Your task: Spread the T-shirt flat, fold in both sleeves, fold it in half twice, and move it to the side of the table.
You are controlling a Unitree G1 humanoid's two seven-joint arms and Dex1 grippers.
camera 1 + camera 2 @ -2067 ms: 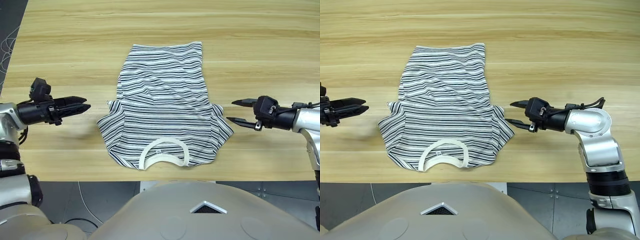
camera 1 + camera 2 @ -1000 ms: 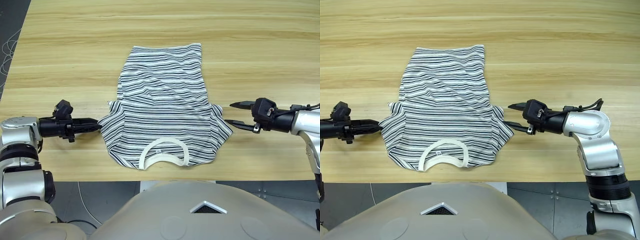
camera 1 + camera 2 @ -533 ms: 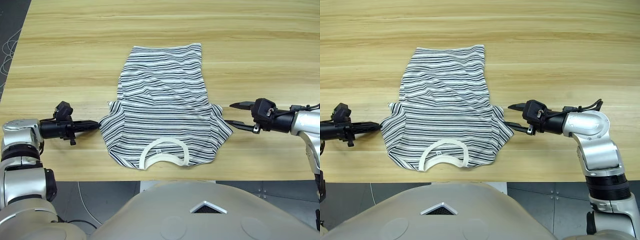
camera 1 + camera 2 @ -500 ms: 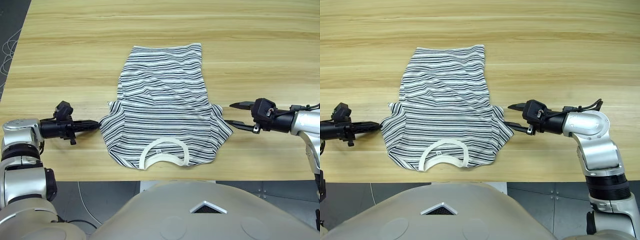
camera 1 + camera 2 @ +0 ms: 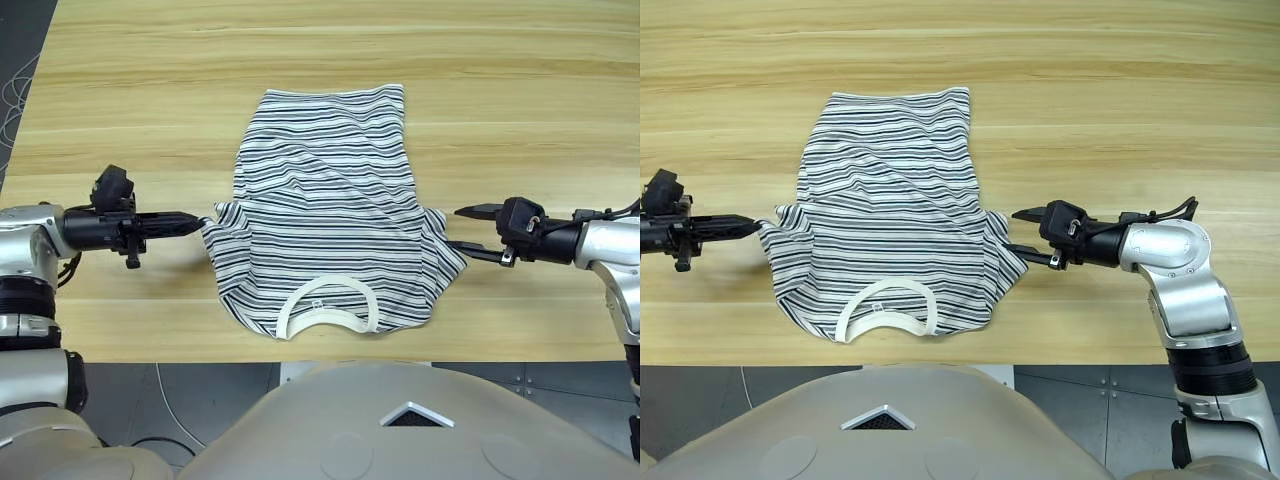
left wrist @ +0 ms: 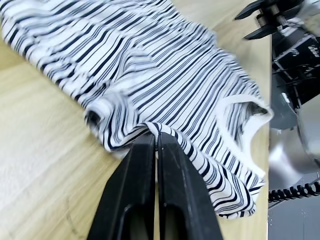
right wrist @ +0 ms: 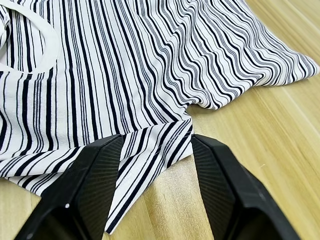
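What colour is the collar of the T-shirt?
The collar is plain cream white; the left eye view shows it best.

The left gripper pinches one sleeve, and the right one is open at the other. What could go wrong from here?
1. The left gripper is shut on only the thin edge of the left sleeve, so the fabric may slip out under a pull.
2. The right gripper is open around the corner of the right sleeve. If it catches too little cloth, a one-sided pull could drag the T-shirt askew.

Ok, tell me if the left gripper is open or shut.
Shut. In the left wrist view the left gripper has its fingers pressed together, with the T-shirt sleeve pinched at their tips.
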